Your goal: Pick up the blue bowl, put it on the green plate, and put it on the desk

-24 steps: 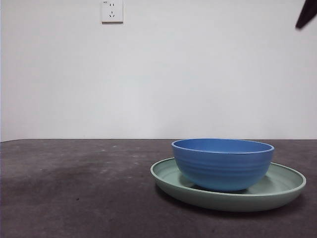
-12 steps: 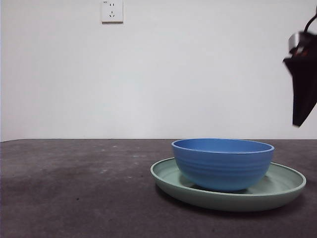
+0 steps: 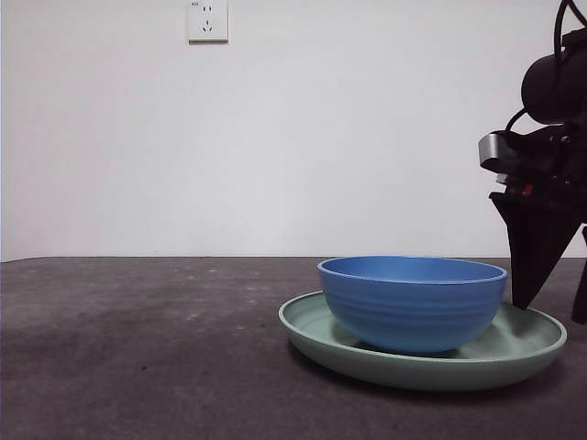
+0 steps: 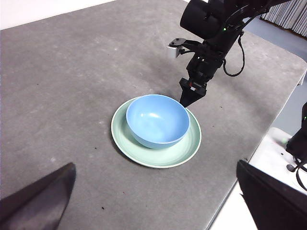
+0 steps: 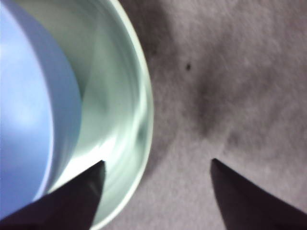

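Note:
The blue bowl point(image 3: 413, 307) sits upright inside the green plate point(image 3: 527, 344), which lies on the desk point(image 3: 138, 348) at the right. My right gripper point(image 3: 550, 312) hangs low at the plate's right edge, open. In the right wrist view point(image 5: 156, 165) one jaw is over the plate's inside point(image 5: 124, 96) next to the bowl point(image 5: 24, 120) and the other is over the desk point(image 5: 230, 72), so the jaws straddle the rim. My left gripper point(image 4: 155, 164) is open and empty, high above the table, looking down on the bowl point(image 4: 156, 120), the plate point(image 4: 191, 143) and the right gripper point(image 4: 187, 100).
A wall socket point(image 3: 207, 20) is on the white wall behind. The desk's corner and edge point(image 4: 292, 76) lie beyond the right arm, with a white surface point(image 4: 273, 143) beside it.
The right arm has come down from the top right corner to the plate's right rim. The bowl and plate have not moved.

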Action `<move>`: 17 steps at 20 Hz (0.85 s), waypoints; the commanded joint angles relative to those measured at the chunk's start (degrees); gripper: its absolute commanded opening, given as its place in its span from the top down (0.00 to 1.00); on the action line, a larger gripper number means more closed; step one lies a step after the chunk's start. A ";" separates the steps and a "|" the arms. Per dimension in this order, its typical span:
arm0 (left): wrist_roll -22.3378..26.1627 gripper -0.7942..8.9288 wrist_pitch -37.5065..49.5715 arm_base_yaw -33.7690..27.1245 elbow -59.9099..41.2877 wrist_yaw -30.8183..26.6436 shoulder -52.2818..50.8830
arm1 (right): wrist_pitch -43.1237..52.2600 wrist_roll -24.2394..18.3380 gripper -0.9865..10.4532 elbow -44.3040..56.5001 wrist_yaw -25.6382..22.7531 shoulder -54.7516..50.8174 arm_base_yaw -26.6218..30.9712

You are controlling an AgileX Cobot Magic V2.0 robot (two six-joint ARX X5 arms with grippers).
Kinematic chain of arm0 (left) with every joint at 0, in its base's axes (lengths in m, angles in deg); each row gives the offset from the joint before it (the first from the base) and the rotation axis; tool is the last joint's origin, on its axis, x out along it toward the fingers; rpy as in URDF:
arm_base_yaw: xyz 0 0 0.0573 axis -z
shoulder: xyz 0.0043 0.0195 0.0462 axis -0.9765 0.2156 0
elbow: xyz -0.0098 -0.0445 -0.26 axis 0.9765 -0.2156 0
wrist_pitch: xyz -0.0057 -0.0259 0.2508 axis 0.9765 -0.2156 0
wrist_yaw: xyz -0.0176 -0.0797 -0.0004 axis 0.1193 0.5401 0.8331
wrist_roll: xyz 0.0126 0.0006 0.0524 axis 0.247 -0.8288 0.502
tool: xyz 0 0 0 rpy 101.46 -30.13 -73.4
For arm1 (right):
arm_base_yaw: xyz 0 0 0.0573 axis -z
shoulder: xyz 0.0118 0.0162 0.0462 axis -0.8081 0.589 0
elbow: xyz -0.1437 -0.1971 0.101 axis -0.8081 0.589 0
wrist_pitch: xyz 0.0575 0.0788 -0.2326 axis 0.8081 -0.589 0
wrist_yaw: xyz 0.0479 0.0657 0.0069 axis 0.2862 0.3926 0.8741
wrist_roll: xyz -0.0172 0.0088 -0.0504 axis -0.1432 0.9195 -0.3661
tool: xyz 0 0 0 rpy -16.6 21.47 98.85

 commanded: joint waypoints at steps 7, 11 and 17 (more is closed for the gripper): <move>-0.15 0.34 0.63 0.24 0.79 0.26 0.22 | 3.02 -0.35 0.70 -0.87 1.53 2.95 -1.42; -0.17 0.34 0.61 0.24 0.79 0.24 0.22 | 4.28 -0.35 0.74 -0.87 4.07 5.22 -1.55; -0.17 0.34 0.39 0.24 0.79 0.26 0.22 | 5.25 0.02 0.91 -0.87 4.48 7.39 -1.53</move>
